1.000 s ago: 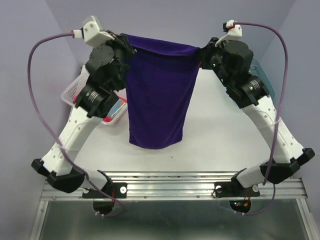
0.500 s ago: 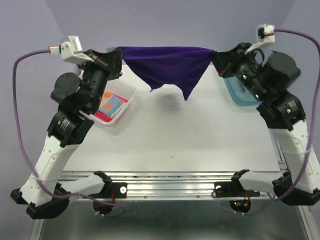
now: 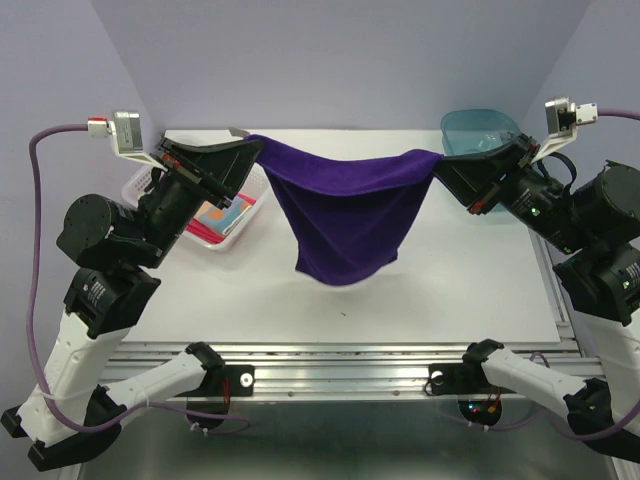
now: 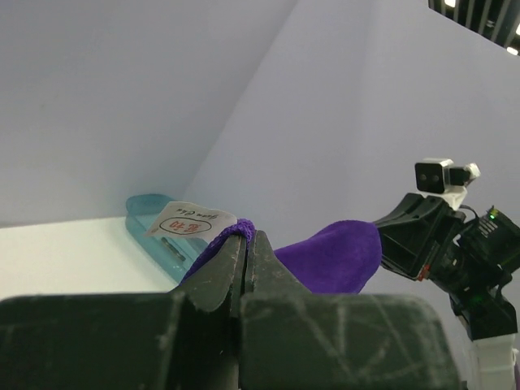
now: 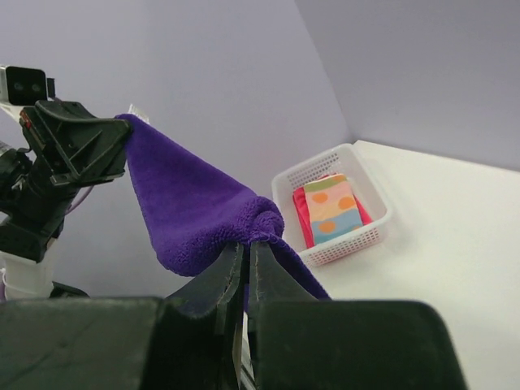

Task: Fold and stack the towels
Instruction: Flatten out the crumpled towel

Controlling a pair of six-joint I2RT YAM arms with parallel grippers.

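Note:
A dark purple towel point(image 3: 345, 215) hangs in the air over the table, stretched between both arms and sagging in the middle. My left gripper point(image 3: 258, 146) is shut on its left corner, where a white label point(image 4: 188, 221) sticks out. My right gripper point(image 3: 437, 165) is shut on its right corner point(image 5: 268, 223). An orange dotted towel point(image 5: 331, 205) lies folded on a pink-red towel point(image 5: 302, 213) inside the white basket point(image 5: 345, 244). In the top view those two towels point(image 3: 222, 213) show partly behind the left arm.
The white perforated basket point(image 3: 140, 182) stands at the table's left, behind my left arm. A teal plastic tray point(image 3: 478, 127) sits at the back right corner. The table's front edge point(image 3: 340, 343) runs along the metal rail.
Both arms have swung back and risen, carrying the purple towel toward the near side. The towel went from hanging long, to flung up taut, to sagging in a pouch between the grippers.

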